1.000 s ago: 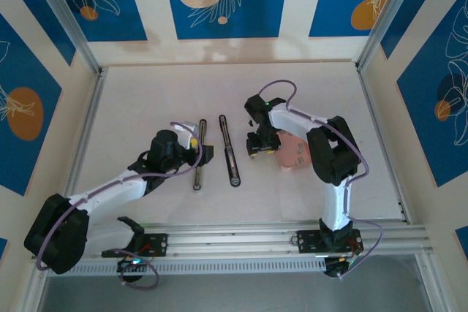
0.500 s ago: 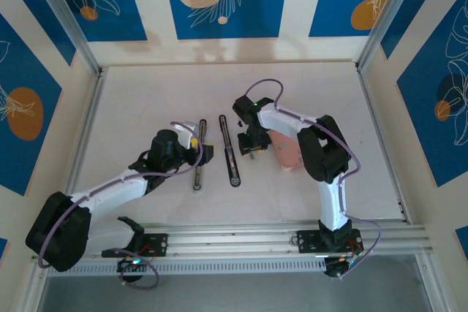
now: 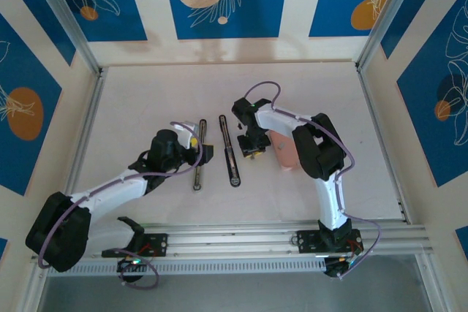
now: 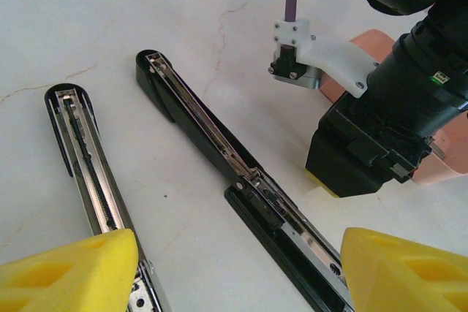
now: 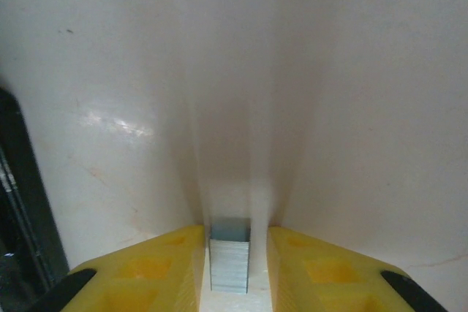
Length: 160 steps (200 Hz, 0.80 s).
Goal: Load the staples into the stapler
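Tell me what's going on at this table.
Two robot arms are loading a stapler, which lies opened out on the table with its metal channel exposed. The right hand is closing on a short strip of staples between its yellow fingers, just right of the stapler and beside the pink tray. The left hand is open, spread wide over the stapler. The strip is not yet in the channel.
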Tool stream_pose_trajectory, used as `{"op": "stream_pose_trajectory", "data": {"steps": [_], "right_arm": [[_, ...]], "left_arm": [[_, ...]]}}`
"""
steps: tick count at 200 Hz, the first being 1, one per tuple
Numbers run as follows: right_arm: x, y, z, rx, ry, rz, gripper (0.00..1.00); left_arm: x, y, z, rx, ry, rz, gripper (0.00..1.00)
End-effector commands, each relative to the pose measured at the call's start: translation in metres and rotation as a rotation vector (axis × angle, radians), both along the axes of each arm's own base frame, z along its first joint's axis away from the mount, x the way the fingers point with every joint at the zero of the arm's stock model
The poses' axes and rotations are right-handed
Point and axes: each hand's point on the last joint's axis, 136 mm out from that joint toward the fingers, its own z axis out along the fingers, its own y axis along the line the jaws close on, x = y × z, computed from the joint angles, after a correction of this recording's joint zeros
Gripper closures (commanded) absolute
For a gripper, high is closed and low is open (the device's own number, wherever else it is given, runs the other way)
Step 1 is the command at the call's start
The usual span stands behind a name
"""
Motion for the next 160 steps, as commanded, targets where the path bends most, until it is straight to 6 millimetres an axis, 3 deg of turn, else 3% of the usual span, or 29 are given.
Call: {"op": "stream_pose_trajectory", "data": {"steps": [1, 53, 109, 160], "right_arm": [[0.001, 0.006, -0.005, 0.005, 0.014, 0.01, 0.73], [0.002, 0.003, -0.007, 0.007, -0.017, -0.01, 0.8], [0.004, 0.003, 0.04, 0.112, -0.221, -0.105, 0.82], [-0.031, 0.014, 0.071, 0.245, -0.362, -0.215, 0.83]], "left_arm": [[0.001, 0.005, 0.004, 0.003, -0.028, -0.001, 0.27], [0.0, 0.006, 0.004, 0.006, -0.027, 0.001, 0.27], [-0.001, 0.019, -0.005, 0.007, -0.019, 0.07, 0.25], [-0.004, 0.028, -0.01, -0.006, -0.028, 0.118, 0.22]]}}
